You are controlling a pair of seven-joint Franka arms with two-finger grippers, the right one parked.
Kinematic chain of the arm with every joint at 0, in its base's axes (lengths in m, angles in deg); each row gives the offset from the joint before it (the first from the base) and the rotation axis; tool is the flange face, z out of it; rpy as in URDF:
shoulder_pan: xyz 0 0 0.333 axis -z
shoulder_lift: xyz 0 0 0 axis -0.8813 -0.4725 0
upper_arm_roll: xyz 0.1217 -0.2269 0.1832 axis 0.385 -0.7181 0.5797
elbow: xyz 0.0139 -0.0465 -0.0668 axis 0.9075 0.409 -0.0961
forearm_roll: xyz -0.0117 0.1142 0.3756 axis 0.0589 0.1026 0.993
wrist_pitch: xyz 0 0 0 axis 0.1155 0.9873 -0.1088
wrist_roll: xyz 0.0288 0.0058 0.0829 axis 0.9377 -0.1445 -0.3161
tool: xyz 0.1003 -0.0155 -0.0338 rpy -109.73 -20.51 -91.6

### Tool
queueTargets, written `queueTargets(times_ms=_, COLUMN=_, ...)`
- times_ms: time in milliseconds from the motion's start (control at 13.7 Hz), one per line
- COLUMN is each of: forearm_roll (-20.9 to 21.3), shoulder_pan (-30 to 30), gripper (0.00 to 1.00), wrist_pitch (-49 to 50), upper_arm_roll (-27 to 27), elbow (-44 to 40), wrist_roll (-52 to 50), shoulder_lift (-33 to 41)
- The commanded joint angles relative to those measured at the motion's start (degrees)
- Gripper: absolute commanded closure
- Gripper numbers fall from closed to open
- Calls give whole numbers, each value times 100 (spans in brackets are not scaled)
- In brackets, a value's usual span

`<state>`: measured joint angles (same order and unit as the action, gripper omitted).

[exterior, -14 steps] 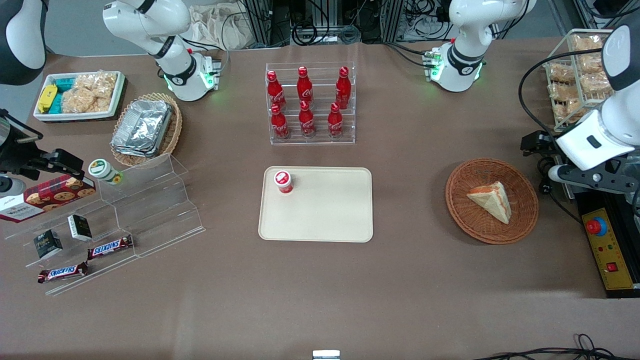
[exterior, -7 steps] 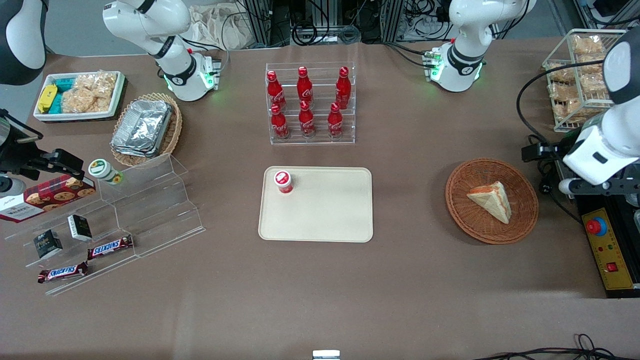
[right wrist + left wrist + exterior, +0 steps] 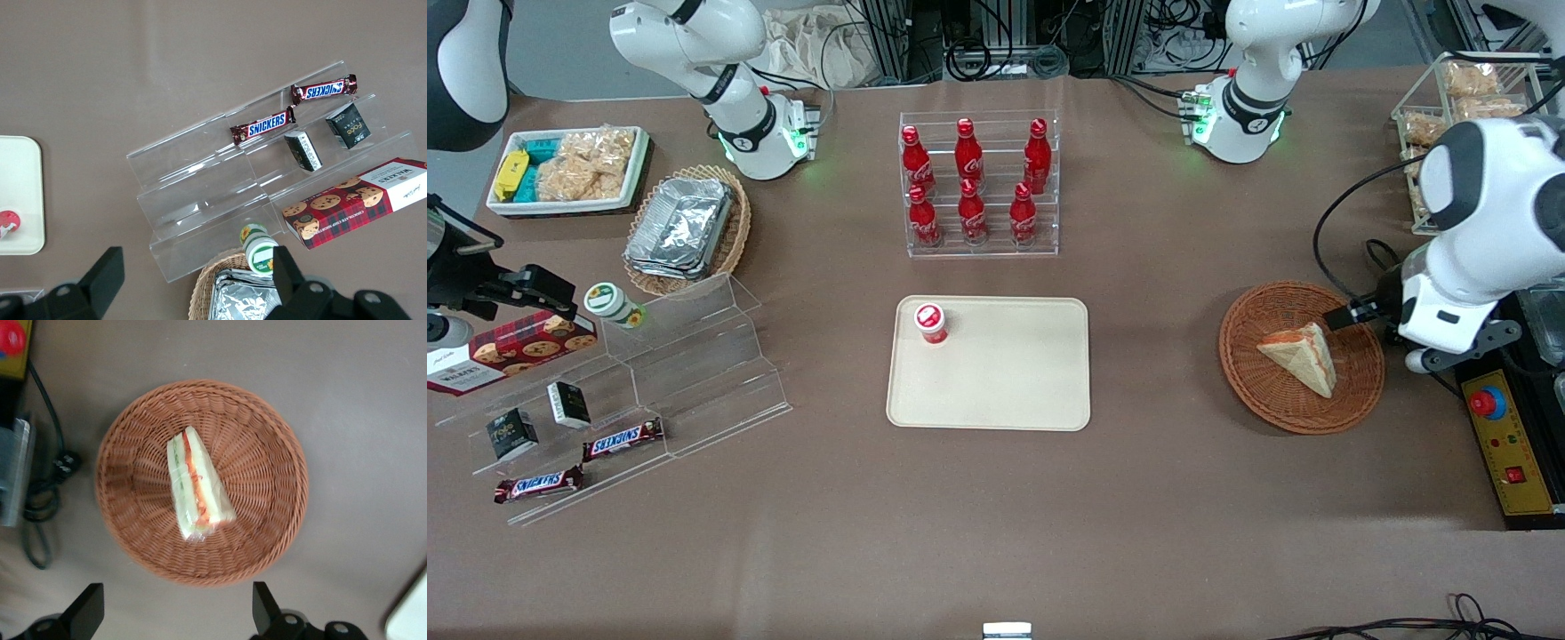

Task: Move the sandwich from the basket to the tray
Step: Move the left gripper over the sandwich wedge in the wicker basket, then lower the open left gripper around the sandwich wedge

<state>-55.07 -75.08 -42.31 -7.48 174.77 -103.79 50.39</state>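
So we're at the approach stage here: our hand (image 3: pixel 175 613) is up over the basket (image 3: pixel 1302 356), near the rim on the working arm's end of the bench (image 3: pixel 996 516), fingers spread wide with nothing between them. The sandwich (image 3: pixel 1301 355) lies flat in the middle of that basket, untouched.

How we'd do this well, as far as we can judge: the wedge is long and narrow, with its red, orange and green filling showing along one cut edge. We'd want to line the fingers up so they close across the short width of the bread, not along its length, then come straight down over the middle of it. It looks wrapped in clear film, so it could be slippery; a soft, centred squeeze seems safer than a hard pinch near a tip. The basket wall is low, so the fingers should clear it if we drop in from above.

Relative to the hand, the wrist view puts the sandwich (image 3: pixel 197 484) well apart from both fingertips and not yet between them, so we reckon we need to shift over the basket's centre before going down.

The tray (image 3: pixel 989 418) sits near the middle of the bench, with a red-capped bottle (image 3: pixel 931 323) standing on one corner.
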Motion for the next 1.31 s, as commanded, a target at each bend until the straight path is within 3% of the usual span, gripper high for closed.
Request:
queueTargets(times_ms=0, forearm_roll=21, shoulder_pan=-60, gripper=0, wrist_pitch=-991, upper_arm_roll=-16, elbow=680, wrist_roll=-1317, shoulder_lift=-54)
queueTargets(times_ms=292, forearm_roll=21, shoulder_pan=-69, gripper=0, wrist_pitch=-1960, upper_arm_roll=1, elbow=953, wrist_roll=-1805, shoulder_lift=-529)
queueTargets(times_ms=1167, forearm_roll=21, shoulder_pan=-245, gripper=0, wrist_pitch=-2480, upper_arm_roll=124, elbow=1041, wrist_roll=-1806, shoulder_lift=-1189)
queueTargets(times_ms=1240, forearm_roll=21, shoulder_pan=-245, gripper=7, wrist_pitch=-2515, upper_arm_roll=124, elbow=1041, wrist_roll=-1806, shoulder_lift=-1233)
